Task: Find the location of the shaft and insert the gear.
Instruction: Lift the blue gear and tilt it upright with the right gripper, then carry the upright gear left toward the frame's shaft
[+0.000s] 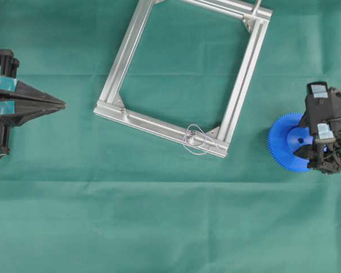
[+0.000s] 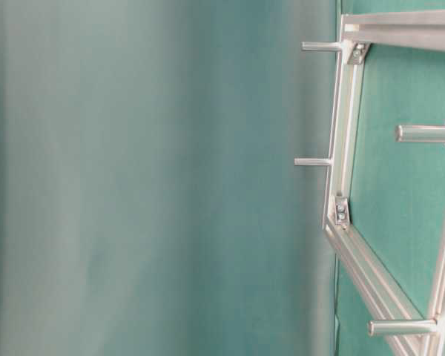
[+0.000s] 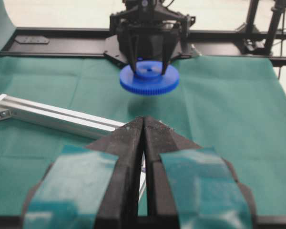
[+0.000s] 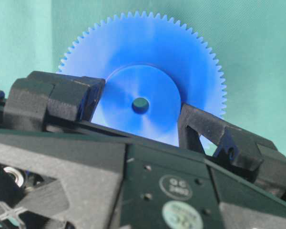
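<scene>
One blue gear [image 1: 285, 142] sits pinched by its hub in the right gripper [image 4: 140, 112], lifted off the cloth at the right edge, well apart from the shaft [image 1: 196, 138] w/ wire on the frame [image 1: 129, 54] corner. Left gripper [image 3: 144, 143] idle, jaws pressed together. Risk imo: hub grip slips or gear tilts, hole misses the pin.

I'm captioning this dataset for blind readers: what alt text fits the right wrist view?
The right pincer grips a large blue gear by its raised round hub, one finger on each side, small centre hole visible between them. Fine teeth ring the disc; green cloth lies behind it.
</scene>
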`<act>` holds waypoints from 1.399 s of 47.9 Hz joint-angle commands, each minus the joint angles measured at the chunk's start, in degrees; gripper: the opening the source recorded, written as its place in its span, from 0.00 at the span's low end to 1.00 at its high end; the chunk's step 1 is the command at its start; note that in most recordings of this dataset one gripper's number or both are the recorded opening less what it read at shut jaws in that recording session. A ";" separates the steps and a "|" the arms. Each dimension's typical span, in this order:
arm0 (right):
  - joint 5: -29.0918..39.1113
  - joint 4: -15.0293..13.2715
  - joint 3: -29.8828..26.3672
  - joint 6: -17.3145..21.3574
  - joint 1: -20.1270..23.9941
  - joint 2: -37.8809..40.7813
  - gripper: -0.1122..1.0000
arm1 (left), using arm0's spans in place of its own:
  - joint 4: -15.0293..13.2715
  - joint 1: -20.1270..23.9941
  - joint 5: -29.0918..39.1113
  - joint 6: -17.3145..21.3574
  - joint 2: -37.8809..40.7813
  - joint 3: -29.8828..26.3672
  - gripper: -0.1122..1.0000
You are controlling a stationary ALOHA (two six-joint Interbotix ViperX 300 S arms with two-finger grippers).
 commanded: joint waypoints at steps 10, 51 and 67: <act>5.10 -2.02 -6.42 0.09 0.09 -1.41 0.72 | -0.09 0.00 -0.26 -0.09 0.62 -1.58 0.11; 6.24 -2.99 -15.64 4.75 0.09 5.54 0.72 | -0.26 0.00 0.09 -0.53 0.70 -2.02 0.11; 6.06 -3.78 -24.35 4.13 0.09 14.77 0.72 | -0.18 0.00 0.09 -0.70 0.70 -2.20 0.11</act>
